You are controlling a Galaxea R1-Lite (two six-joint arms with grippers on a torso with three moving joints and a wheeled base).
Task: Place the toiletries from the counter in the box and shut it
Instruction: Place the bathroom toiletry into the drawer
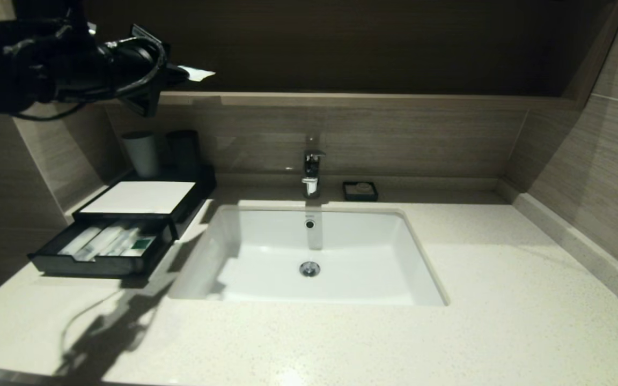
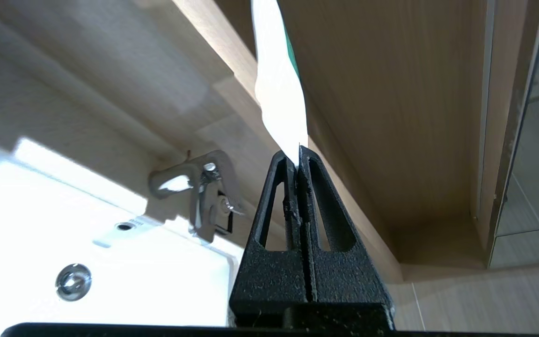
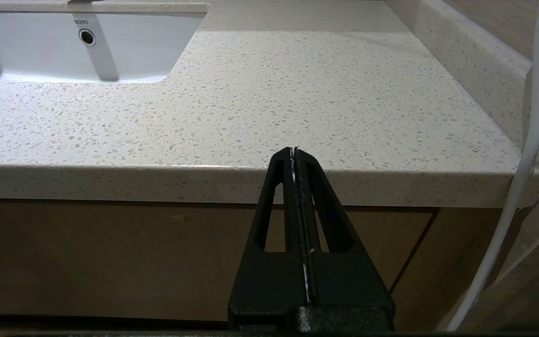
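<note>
My left gripper (image 1: pixel 179 72) is shut on a flat white sachet (image 1: pixel 197 73) with a green mark and holds it in the air just above the left end of the brown wood-grain ledge (image 1: pixel 352 99). In the left wrist view the sachet (image 2: pixel 279 89) sticks out edge-on from the closed fingertips of the gripper (image 2: pixel 297 157). The black box (image 1: pixel 185 201) with the white top panel stands at the back left. Its drawer (image 1: pixel 92 265) is pulled out and holds several white packets. No other packet shows on the ledge. My right gripper (image 3: pixel 294 150) is shut and empty, parked just out past the vanity's front edge.
A white sink (image 1: pixel 314 252) with a chrome faucet (image 1: pixel 311 171) lies in the middle of the speckled vanity top (image 1: pixel 502 279). A small black soap dish (image 1: pixel 360 191) sits right of the faucet. A light grey cup and a dark cup (image 1: pixel 141 154) stand behind the box.
</note>
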